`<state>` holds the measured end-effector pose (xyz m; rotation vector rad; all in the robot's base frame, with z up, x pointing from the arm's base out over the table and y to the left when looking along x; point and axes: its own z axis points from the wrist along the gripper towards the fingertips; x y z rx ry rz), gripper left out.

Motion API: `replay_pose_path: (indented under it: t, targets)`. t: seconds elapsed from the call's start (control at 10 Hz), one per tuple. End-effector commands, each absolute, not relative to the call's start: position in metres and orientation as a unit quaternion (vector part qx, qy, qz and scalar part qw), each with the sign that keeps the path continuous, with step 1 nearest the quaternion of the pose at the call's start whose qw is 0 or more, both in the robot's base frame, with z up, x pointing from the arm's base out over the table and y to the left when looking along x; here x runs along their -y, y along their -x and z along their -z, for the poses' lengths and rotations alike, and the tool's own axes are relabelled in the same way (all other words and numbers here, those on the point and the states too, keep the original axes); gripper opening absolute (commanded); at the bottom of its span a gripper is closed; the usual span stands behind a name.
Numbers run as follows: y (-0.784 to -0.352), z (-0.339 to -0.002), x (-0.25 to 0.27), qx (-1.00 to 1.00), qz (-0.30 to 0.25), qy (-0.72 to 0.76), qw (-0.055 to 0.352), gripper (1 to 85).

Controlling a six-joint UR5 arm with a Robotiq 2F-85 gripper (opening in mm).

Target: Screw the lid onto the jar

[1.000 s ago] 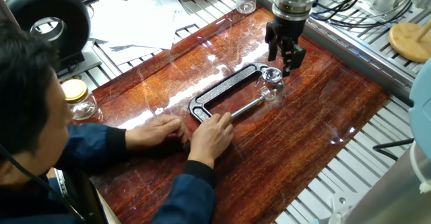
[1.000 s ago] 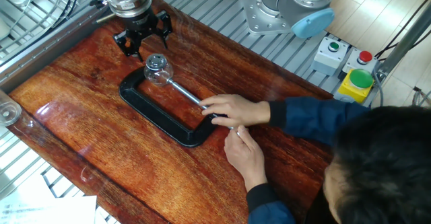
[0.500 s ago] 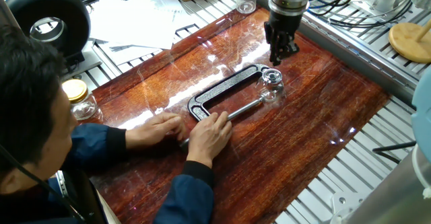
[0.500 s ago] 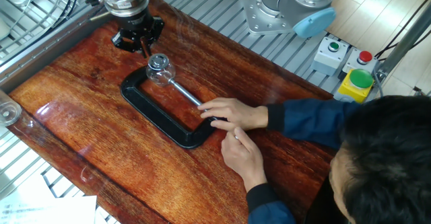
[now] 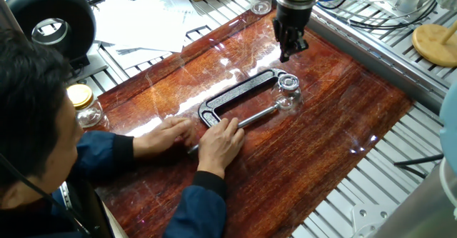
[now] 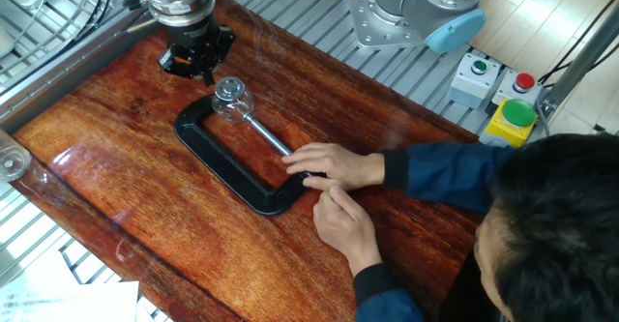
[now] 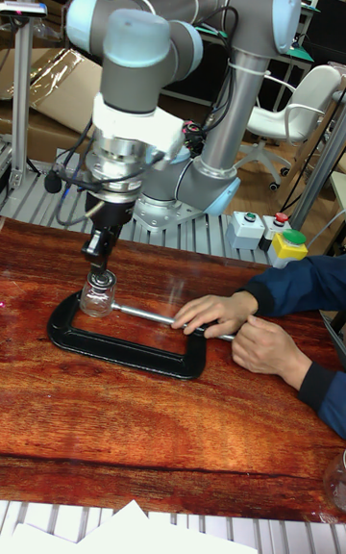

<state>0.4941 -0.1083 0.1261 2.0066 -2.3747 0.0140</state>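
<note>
1. The jar [image 5: 288, 95] sits right of centre in one fixed view, on the wooden counter [image 5: 335, 131], held between the end of the black C-clamp [image 5: 232, 98] and its screw rod. In the other fixed view the jar [image 6: 232, 100] is in the upper left; in the tall fixed view it [image 7: 97, 295] is at middle left.

2. The lid [image 5: 288, 81] is on top of the jar, a small silvery cap over its mouth. How tightly it is threaded cannot be read from any view.

3. The pincer [image 5: 291, 46] hangs above and a little beyond the jar, apart from the lid. Its fingers are drawn together with nothing between them. The other fixed view [image 6: 197, 63] shows the same; in the tall fixed view its tip [image 7: 97, 256] looks close over the lid, but the two angled views show a gap.

4. A person's hands [image 5: 200, 139] rest on the clamp's handle end, lower left of the jar, steadying it.

5. Judgement: the lid is placed and likely at least partly turned on. Whether another twist remains cannot be settled from here.
</note>
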Motion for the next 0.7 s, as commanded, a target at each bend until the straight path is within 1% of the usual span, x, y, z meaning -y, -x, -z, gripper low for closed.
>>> replay_pose_path:
  t: [0.0,0.1,0.2,0.3,0.5,0.6]
  targets:
    - [-0.492,-0.119,0.107,0.664,-0.006,-0.747,0.031,71.0]
    - [-0.476,-0.111,0.097,0.648,0.019,-0.761,0.033,68.3]
    - [-0.462,-0.108,0.096,0.644,0.034,-0.763,0.044,68.3]
    - [-0.455,-0.106,0.085,0.643,0.052,-0.763,0.035,74.7]
    - [-0.454,-0.1,0.087,0.645,0.049,-0.762,0.027,76.3]
    - [-0.461,-0.096,0.09,0.642,0.037,-0.766,0.02,76.3]
